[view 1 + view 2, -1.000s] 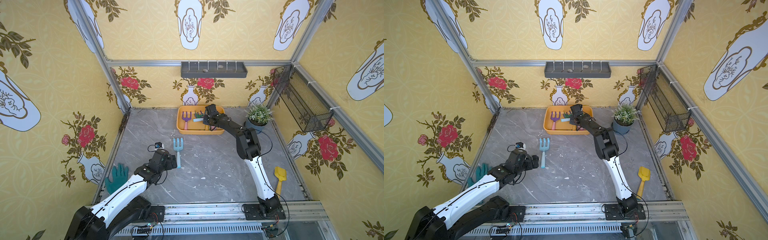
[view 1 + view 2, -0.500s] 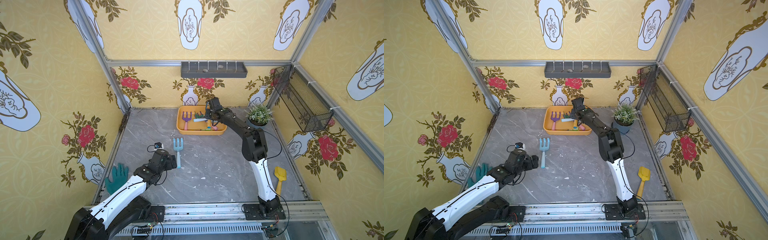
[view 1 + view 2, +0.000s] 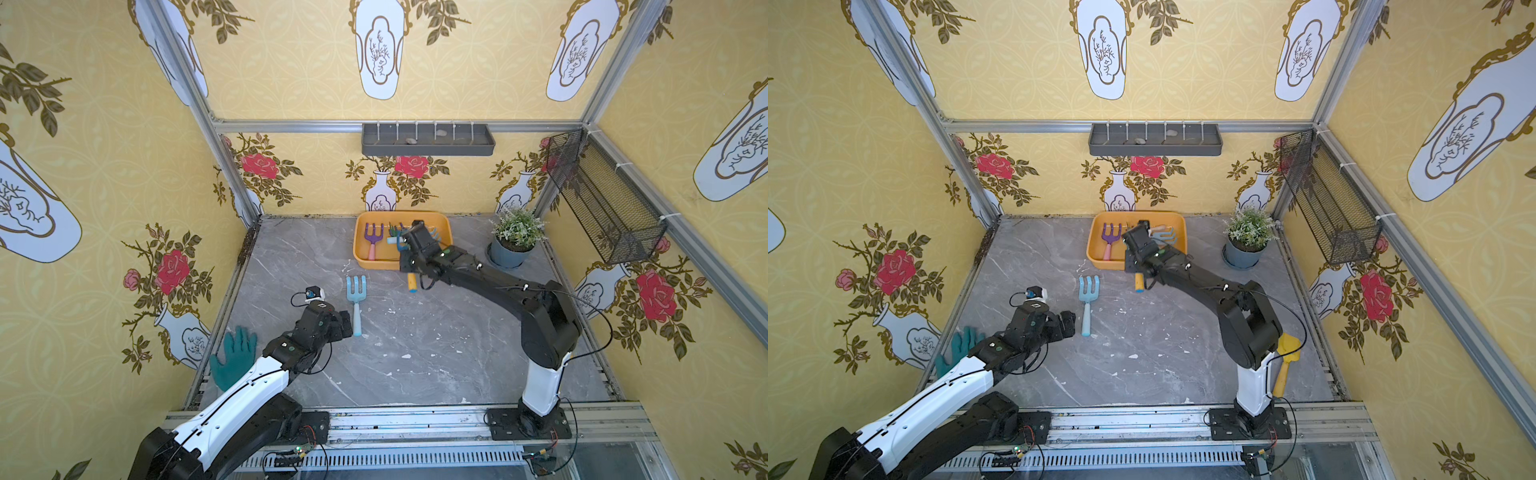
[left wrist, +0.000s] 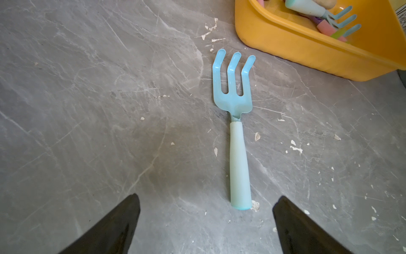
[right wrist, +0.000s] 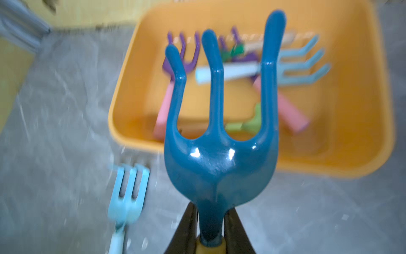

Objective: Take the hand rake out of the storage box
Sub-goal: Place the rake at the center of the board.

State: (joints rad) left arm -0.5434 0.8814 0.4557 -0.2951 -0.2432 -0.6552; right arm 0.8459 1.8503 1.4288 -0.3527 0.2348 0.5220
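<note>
Top views: right tool [image 3: 406, 262] is clamped on the hand rake [image 3: 411, 283] at the neck. The yellow handle hangs toward the worktop [image 3: 415, 357], just in front of the storage box [image 3: 360, 257] front wall. Rake is airborne and looks clear of the box. Neck grip probably because that was the reachable part in the pile. Box sits mid back edge with more rakes inside. Left tool [image 3: 347, 325] has jaws spread wide, empty, low by the handle end of a light blue rake [image 3: 356, 291] lying flat mid-worktop.

Left wrist: both jaws flank bare worktop, and the light blue rake [image 4: 239, 162] is just ahead, untouched. Box corner [image 4: 285, 44] is beyond it.

Right wrist: blurred. Fingers [image 5: 186, 231] pinch the dark blue neck, tines pointing out over the box rim [image 5: 123, 110].

Surface: grey marbled, scuffed, with white flecks. Room: yellow floral walls on an aluminium frame. Plant pot [image 3: 509, 253] is in the back right corner, green glove [image 3: 235, 361] at the left edge. Yellow trowel [image 3: 1285, 361] shows in a top view at the right edge. Grey trough [image 3: 428, 141] hangs on the back wall, mesh basket [image 3: 602, 208] on the right wall.
</note>
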